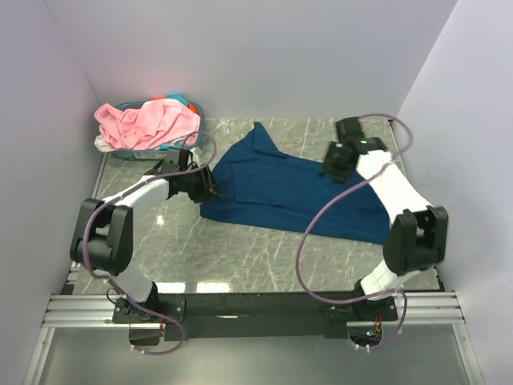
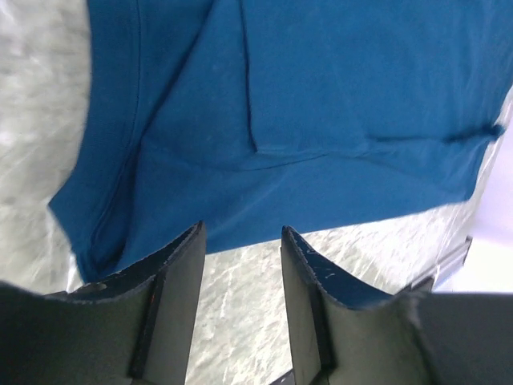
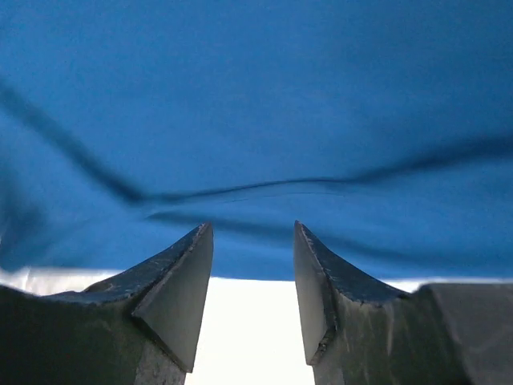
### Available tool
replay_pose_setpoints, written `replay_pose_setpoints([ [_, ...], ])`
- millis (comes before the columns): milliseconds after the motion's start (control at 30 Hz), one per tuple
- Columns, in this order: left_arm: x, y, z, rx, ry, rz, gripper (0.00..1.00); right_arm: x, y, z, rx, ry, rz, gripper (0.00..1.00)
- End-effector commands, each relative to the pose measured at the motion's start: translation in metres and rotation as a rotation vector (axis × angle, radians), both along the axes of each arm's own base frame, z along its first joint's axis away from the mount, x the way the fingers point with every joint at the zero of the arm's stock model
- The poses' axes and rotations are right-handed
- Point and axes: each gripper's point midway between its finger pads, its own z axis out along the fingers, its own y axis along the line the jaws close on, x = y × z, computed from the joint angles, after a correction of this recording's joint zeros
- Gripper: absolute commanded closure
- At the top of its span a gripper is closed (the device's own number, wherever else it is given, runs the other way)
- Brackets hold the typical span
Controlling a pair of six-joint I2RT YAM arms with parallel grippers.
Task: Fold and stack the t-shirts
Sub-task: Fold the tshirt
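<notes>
The blue shirt [image 1: 288,188] lies spread across the middle of the counter [image 1: 240,265], rumpled and skewed, with one pointed part reaching toward the back wall. The pink shirt [image 1: 144,120] is heaped with other clothes in the basket [image 1: 189,103] at the far left corner. The left hand [image 1: 207,186] sits at the shirt's left edge, its jaws parted and holding nothing; its wrist view shows the hem just ahead of the fingertips [image 2: 192,241] and bare stone between them. The right hand [image 1: 333,164] hovers over the shirt's far right part, likewise about half open and empty, with creased blue cloth beyond its fingertips [image 3: 200,241]. The main risk is probably an uneven grab. The cloth looks doubled along the left side, so a pinch there might catch only the top layer, or miss the hem and close on nothing. If the two hands then lift at different heights or angles, the creases would likely be folded in and the shirt pulled further askew. A hard pull could also drag the near right corner toward the counter's edge.
</notes>
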Motion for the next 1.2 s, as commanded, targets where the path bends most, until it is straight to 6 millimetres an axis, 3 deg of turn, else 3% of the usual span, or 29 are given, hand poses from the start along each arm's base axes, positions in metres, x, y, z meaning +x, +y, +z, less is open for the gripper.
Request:
replay_pose_setpoints([
  [0, 0.001, -0.016, 0.000, -0.061, -0.019, -0.107, 0.52, 0.024, 0.081, 0.007, 0.164, -0.068, 0.231, 0.49],
  [233, -0.008, -0.009, -0.035, -0.017, 0.068, -0.119, 0.54, 0.041, 0.199, 0.017, 0.258, -0.130, 0.502, 0.50],
  [433, -0.014, 0.001, -0.065, 0.057, 0.132, -0.125, 0.57, 0.027, 0.272, -0.001, 0.331, -0.099, 0.628, 0.52],
  [500, -0.015, 0.005, -0.071, 0.078, 0.142, -0.128, 0.57, 0.021, 0.285, -0.012, 0.318, -0.081, 0.655, 0.53],
  [733, -0.020, 0.009, -0.080, 0.096, 0.148, -0.139, 0.58, 0.011, 0.310, -0.061, 0.255, -0.004, 0.707, 0.53],
  [800, -0.021, 0.011, -0.080, 0.102, 0.145, -0.145, 0.59, 0.011, 0.313, -0.065, 0.239, -0.001, 0.712, 0.53],
  [900, -0.023, 0.013, -0.079, 0.107, 0.140, -0.148, 0.59, 0.012, 0.307, -0.086, 0.182, 0.036, 0.692, 0.54],
  [1167, -0.028, 0.017, -0.078, 0.118, 0.133, -0.158, 0.59, 0.019, 0.305, -0.106, 0.116, 0.049, 0.682, 0.54],
])
